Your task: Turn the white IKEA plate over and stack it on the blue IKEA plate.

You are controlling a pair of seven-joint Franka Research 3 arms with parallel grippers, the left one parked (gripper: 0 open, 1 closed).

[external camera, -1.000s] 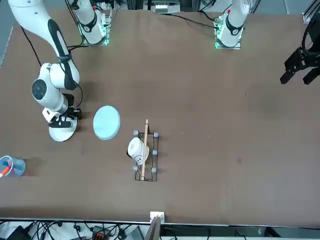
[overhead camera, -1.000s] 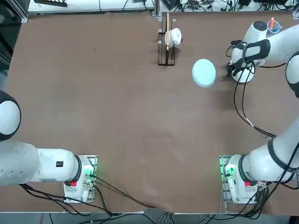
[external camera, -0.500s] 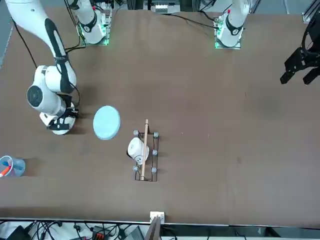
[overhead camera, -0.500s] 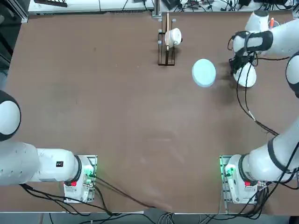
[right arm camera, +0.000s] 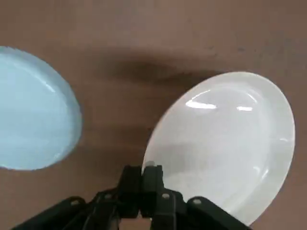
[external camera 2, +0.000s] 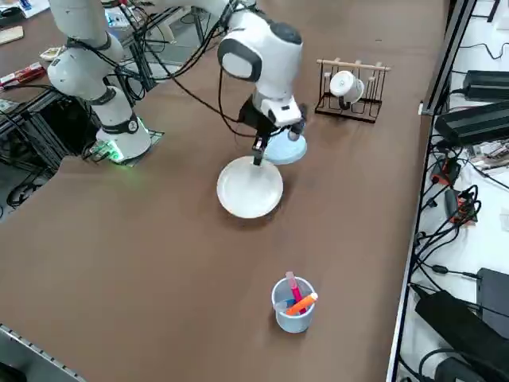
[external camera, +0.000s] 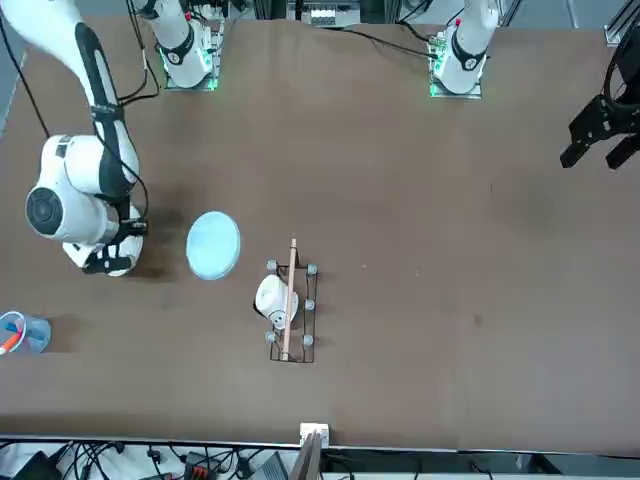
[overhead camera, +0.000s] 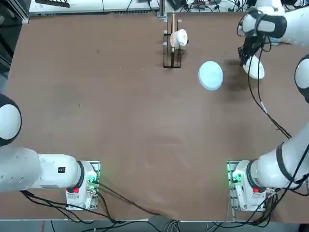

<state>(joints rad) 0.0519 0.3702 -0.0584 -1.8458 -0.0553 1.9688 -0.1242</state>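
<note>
The white plate (external camera 2: 250,187) hangs tilted just above the table, held by its rim. My right gripper (external camera 2: 257,157) is shut on that rim, the fingers pinched together at the edge nearest the blue plate (external camera 2: 288,150). In the wrist view the gripper (right arm camera: 142,175) clamps the white plate (right arm camera: 225,143), with the blue plate (right arm camera: 33,110) flat on the table beside it. From above, the white plate (overhead camera: 254,67) sits under the gripper (overhead camera: 245,57), right of the blue plate (overhead camera: 211,75). In the front view the arm hides most of the white plate (external camera: 108,263); the blue plate (external camera: 213,244) shows whole.
A black wire rack (overhead camera: 171,57) holding a small white cup (overhead camera: 180,37) stands at the far edge, left of the blue plate. A translucent blue cup (external camera 2: 293,304) with orange and pink items stands near the table's right edge. Cables trail from the right arm.
My right gripper closed on the white plate's rim and rose with it towards the far edge. The plate has left the table and now hangs tilted.
</note>
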